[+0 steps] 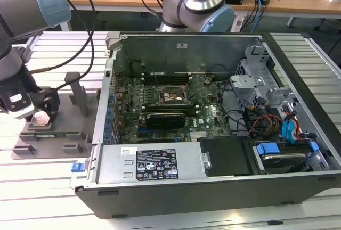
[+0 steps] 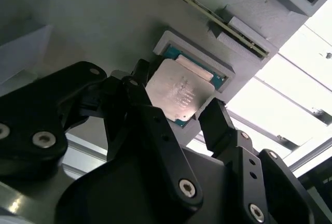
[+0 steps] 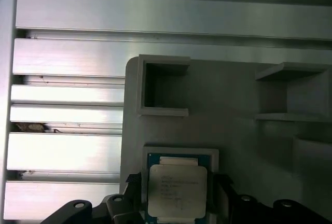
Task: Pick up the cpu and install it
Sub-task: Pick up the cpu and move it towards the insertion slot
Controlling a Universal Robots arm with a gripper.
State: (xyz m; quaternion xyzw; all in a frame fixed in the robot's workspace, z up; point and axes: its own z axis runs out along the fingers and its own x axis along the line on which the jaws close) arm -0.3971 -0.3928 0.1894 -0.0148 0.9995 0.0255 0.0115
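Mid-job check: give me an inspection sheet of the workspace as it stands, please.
Surface: ribbed metal table, grey fixture on it.
Job's things: cpu at the fixture's recess; open computer case beside it, socket frame inside.
Clutter: green circuit board in the fixture; cables, a plastic bag and other items on the desk behind.
Grippers: claw around the cpu; grip cannot be judged.
Cables: black cables along the arm; coloured wires inside the case.
Surroundings: wooden desk behind.

Legible print: none.
Black label [image 1: 155, 164] on computer case [image 1: 186, 198], etched lines on cpu [image 3: 174, 190] (both too small to read).
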